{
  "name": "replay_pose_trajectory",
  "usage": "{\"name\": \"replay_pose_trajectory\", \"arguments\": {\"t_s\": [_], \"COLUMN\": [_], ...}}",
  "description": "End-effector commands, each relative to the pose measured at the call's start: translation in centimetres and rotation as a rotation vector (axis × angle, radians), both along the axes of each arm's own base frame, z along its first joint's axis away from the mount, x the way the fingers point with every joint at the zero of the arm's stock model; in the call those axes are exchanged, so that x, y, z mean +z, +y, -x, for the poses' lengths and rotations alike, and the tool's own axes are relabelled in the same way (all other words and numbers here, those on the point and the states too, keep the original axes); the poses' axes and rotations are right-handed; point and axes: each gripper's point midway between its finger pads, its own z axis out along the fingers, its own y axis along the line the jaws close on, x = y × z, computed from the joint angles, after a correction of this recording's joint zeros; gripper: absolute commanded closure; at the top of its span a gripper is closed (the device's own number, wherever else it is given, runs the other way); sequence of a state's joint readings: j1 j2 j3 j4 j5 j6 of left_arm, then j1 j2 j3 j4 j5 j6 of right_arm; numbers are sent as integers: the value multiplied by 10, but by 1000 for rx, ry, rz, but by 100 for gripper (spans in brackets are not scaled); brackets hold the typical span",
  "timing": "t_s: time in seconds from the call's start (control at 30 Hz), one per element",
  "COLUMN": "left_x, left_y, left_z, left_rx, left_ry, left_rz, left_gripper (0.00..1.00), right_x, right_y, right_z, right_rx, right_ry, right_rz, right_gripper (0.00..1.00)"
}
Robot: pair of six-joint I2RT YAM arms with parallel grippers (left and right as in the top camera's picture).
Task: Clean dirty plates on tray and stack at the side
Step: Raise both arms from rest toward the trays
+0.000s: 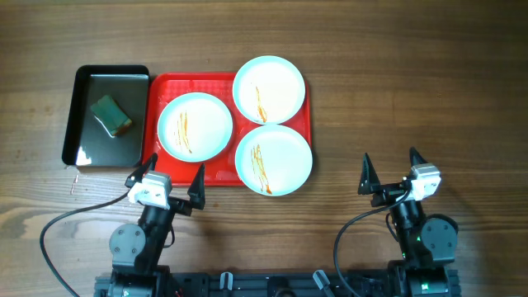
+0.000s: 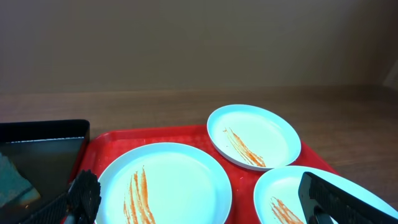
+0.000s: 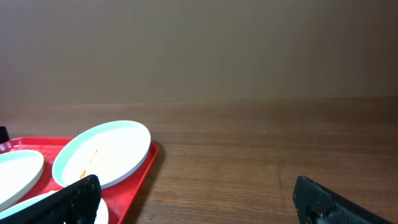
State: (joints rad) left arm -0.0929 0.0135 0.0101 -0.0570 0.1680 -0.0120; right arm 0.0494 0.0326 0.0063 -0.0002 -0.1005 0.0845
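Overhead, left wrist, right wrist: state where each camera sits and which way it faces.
Overhead: above the table, looking straight down on the red tray, plates and black tray; the open left gripper and right gripper show at bottom.
Left wrist: low on the left arm, facing forward over the tray; its fingers frame the bottom corners.
Right wrist: low on the right arm, facing forward over wood, tray at left; its fingers show below.
Shared: both wrist views catch the tray and streaked plates.

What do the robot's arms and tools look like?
Both arms are black with round grey joint housings. The left tool and right tool each have a white block carrying two pointed black fingers. A black cable loops out beside each base.
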Motion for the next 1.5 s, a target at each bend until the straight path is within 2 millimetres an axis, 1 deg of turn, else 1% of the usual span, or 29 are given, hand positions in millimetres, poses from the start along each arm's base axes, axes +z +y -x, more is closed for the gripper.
{"name": "replay_pose_trajectory", "arguments": {"t_s": [0.0,0.97,1.03,1.07,1.1,1.17,1.2,1.27,1.33,1.37,1.47], "left_x": [-1,-1,3,6,11,17,25,35,55,69,95], "left_y": [0,-1,-1,-1,0,0,1,9,21,27,38], "left_z": [0,1,0,0,0,0,0,-1,0,2,4], "left_rx": [-1,-4,-3,-5,0,4,10,55,125,158,221], "left_ry": [-4,-4,-18,-30,-51,-77,-108,-143,-180,-199,-161], "left_rz": [-8,-7,-7,-4,-1,3,6,16,51,55,38], "left_gripper": [0,0,0,0,0,0,0,0,0,0,0], "right_x": [1,1,1,4,13,27,36,49,64,71,87], "right_y": [-3,-4,-15,-26,-36,-37,-37,-37,-38,-38,-38], "right_z": [0,-1,-2,-2,-2,-1,0,2,5,7,12], "right_rx": [-14,-21,-87,-148,-207,-219,-222,-228,-235,-237,-243], "right_ry": [-5,-4,-9,-20,-56,-115,-154,-205,-268,-297,-366], "right_rz": [4,4,18,27,57,109,126,144,155,150,139], "right_gripper": [0,0,0,0,0,0,0,0,0,0,0]}}
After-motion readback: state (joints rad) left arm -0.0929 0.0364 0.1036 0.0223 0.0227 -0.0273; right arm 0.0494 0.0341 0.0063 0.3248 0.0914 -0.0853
